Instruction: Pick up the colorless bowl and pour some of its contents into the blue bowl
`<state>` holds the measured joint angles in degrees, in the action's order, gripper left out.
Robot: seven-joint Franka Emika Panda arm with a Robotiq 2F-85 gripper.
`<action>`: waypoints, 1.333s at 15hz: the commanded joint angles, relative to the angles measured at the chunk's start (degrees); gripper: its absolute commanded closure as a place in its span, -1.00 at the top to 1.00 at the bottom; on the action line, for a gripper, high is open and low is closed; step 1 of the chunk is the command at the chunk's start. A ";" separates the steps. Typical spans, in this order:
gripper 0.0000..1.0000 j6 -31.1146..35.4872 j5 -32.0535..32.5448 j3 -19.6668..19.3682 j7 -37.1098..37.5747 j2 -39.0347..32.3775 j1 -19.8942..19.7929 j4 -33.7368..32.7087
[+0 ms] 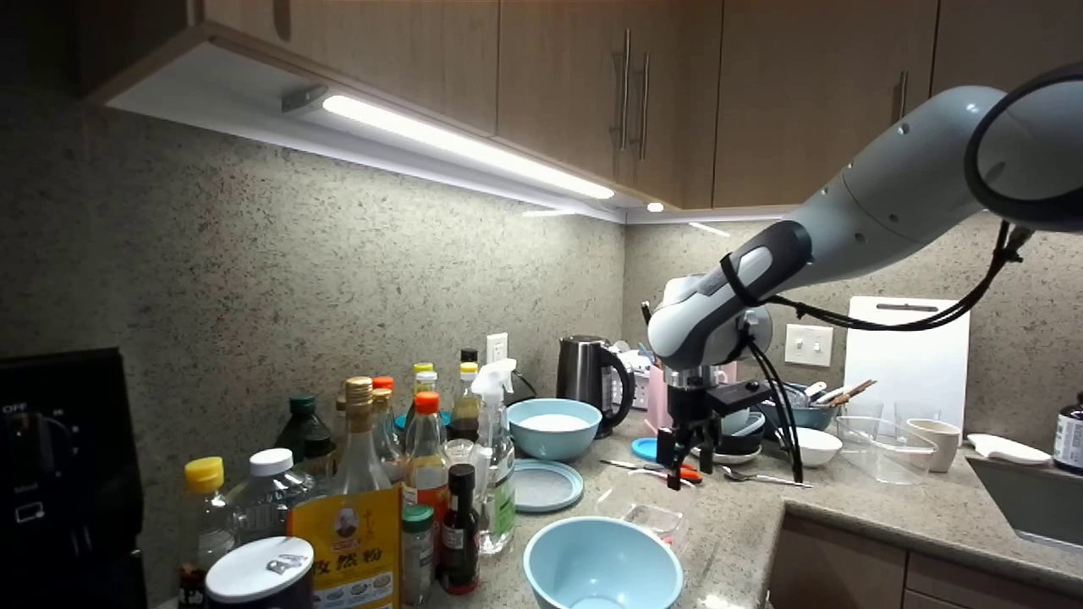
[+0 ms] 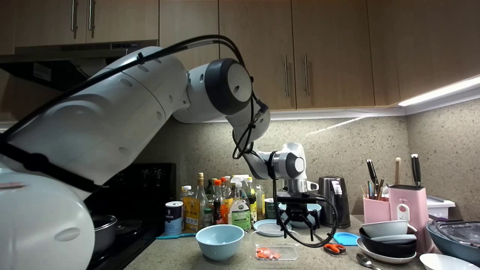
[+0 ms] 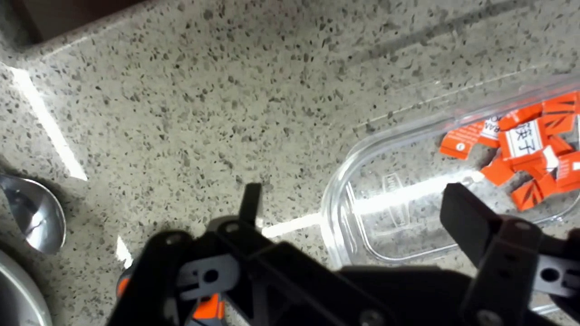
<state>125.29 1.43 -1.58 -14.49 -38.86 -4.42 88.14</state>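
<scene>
The colorless bowl is a clear, rounded-rectangular container (image 3: 333,213) on the counter, with orange wrapped pieces (image 3: 521,145) gathered at its far end from me in the wrist view. It also shows in both exterior views, faint in one (image 1: 650,518) and clearer in the other (image 2: 285,254). The blue bowl (image 1: 602,562) is wide and pale blue, stands upright near it, and looks empty inside; it also shows here (image 2: 220,242). My gripper (image 3: 353,199) is open and empty, above the counter. In the wrist view the container's end wall appears between its fingers (image 1: 687,461) (image 2: 299,233).
Several bottles (image 1: 427,457) and a spray bottle (image 2: 240,210) stand along the wall. A smaller light-blue bowl (image 1: 554,430), a round lid (image 1: 541,486) and a kettle (image 1: 582,381) stand behind. Orange scissors (image 2: 333,248), a spoon (image 3: 34,215) and stacked dishes (image 2: 388,240) lie beside my gripper.
</scene>
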 commanded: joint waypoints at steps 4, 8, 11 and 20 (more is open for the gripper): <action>0.21 -5.63 2.01 0.84 -2.34 -3.15 -1.11 -4.52; -0.33 -5.43 1.24 0.98 -2.65 -3.09 -2.16 -5.00; -0.71 -4.98 0.73 1.02 -2.14 -2.77 -2.84 -4.78; -0.94 -2.67 -1.26 1.13 1.33 0.52 -2.95 -2.39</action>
<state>121.29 1.47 -1.06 -14.87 -41.39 -7.14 83.19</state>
